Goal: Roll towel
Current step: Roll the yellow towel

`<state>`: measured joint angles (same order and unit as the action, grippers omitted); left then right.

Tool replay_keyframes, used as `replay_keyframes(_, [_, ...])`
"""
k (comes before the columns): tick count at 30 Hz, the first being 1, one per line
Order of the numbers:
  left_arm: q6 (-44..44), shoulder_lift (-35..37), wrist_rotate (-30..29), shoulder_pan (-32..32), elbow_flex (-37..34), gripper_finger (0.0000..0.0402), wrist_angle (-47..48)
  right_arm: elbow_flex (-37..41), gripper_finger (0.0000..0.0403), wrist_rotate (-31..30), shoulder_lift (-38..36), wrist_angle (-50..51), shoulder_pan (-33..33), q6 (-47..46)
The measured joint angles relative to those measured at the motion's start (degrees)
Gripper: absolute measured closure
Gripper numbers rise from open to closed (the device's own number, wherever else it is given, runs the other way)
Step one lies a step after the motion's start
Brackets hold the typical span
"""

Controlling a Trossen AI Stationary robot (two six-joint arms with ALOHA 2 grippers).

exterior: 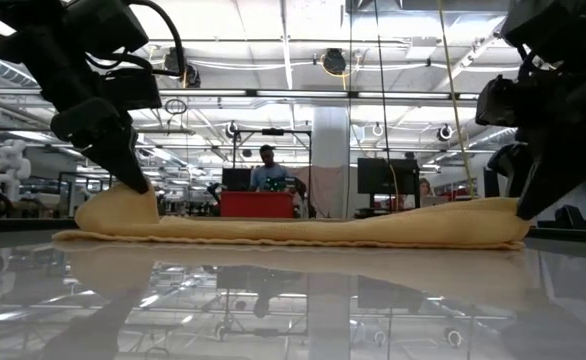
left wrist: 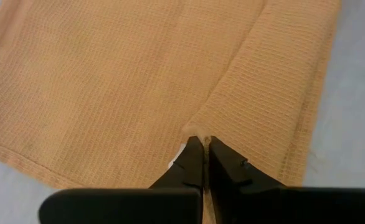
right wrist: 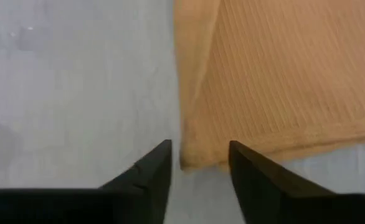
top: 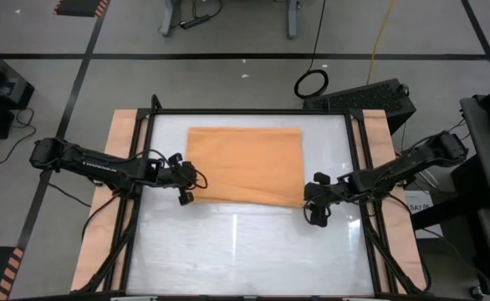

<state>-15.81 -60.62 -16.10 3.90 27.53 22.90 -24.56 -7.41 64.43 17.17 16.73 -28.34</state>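
We see left gripper (left wrist: 202, 142) clenched on a pinch of towel (top: 245, 163) at its left edge, right gripper (right wrist: 198, 155) parted, straddling towel's near right corner, not gripping, towel flat on table's (top: 245, 251) far half, tag barely visible.

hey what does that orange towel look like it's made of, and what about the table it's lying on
The towel looks like thin woven cloth, probably cotton: a fine waffle-like grid of ribs shows close up, with a stitched hem along its edge, and it folds softly where the left pincer pinches it. The tabletop looks like a hard, smooth, glossy white sheet; it mirrors the ceiling lights, but its exact material is unclear.
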Motion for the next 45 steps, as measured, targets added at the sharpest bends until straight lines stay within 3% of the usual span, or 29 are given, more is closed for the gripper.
replay_keyframes(6, [0.05, 0.0, -0.02, 0.0, 0.0, 0.0392, -0.79, 0.0, 0.0382, -0.06, 1.65, -4.04, 0.0, 2.08])
replay_keyframes(11, [3.08, 1.09, -1.29, 0.04, 0.48, 0.0392, -3.8, -1.38, 0.039, -2.32, -0.65, -1.12, -0.4, 2.55])
replay_keyframes(15, [8.61, 4.39, -6.38, 0.04, 4.65, 0.0392, -4.55, -7.23, 0.0399, -10.6, -3.94, 10.3, -1.32, 3.77])
replay_keyframes(18, [14.61, 7.03, -14.02, -0.08, 8.62, 0.0392, -5.09, -12.61, 0.0398, -21.27, -5.71, 16.01, -2.98, 8.17])
replay_keyframes(21, [23.22, 9.27, -24.49, -1.05, 11.59, 0.0392, -8.73, -17.23, 0.04, -32.17, -6.96, 16.14, -6.19, 16.71])
replay_keyframes(24, [33.89, 11.03, -29.94, -3.25, 12.35, 0.0392, -16.45, -20.99, 0.04, -35.68, -7.52, 13.85, -11.33, 27.44])
replay_keyframes(30, [47.73, 12.96, -30.56, -11.45, 12.35, 0.0392, -30.28, -25.29, 0.04, -35.35, -7.55, 8.4, -25.27, 41.67])
replay_keyframes(35, [52.38, 13.11, -29.94, -19.43, 12.35, 0.0392, -35.74, -25.37, 0.04, -25.45, -7.29, -3.06, -38.43, 51.58])
replay_keyframes(45, [50.58, 12.96, -10.61, -35.23, 12.35, 0.0392, -40.73, -25.42, 0.0401, -6.56, -4.19, -20.97, -58.42, 56.61])
